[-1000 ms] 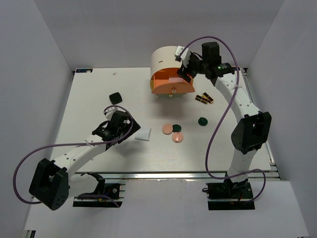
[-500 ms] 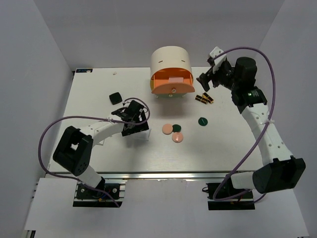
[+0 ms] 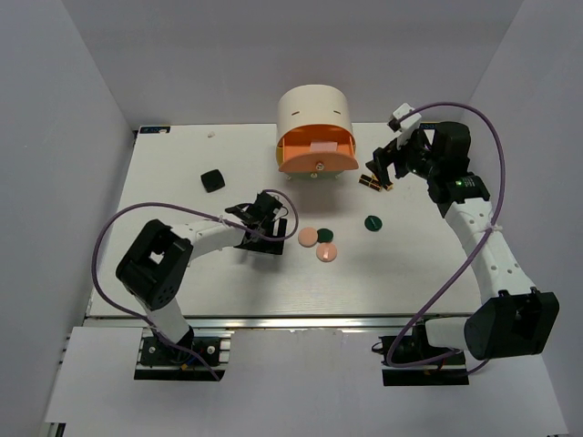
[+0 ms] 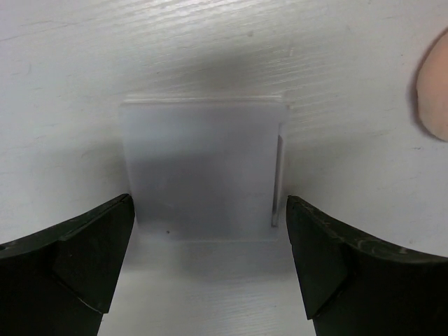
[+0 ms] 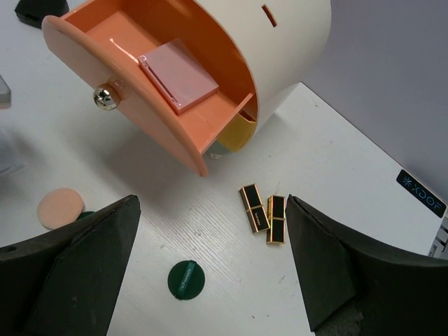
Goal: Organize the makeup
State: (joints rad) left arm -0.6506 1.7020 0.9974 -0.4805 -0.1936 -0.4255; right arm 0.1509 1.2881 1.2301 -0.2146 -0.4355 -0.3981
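arms overhead have both moved: right gripper (image 3: 378,171) has backed off the orange drawer (image 3: 314,164), left gripper (image 3: 271,229) reached mid-frame. left wrist: jaws spread, straddling the white compact (image 4: 203,168), not pinching. right wrist: jaws spread, empty; pink compact (image 5: 180,73) stowed in the drawer; lipstick tubes (image 5: 264,213) probably next.

Left arm (image 3: 196,238): we see it doubled back over its base, elbow high, forearm running right and low. Left tool (image 4: 208,206) points downward, jaws spread wide, gripping nothing.

Right arm (image 3: 483,241): stretched far up the right side, wrist turned left. Right tool (image 5: 212,203) is held raised and tilted down, jaws wide apart, empty.
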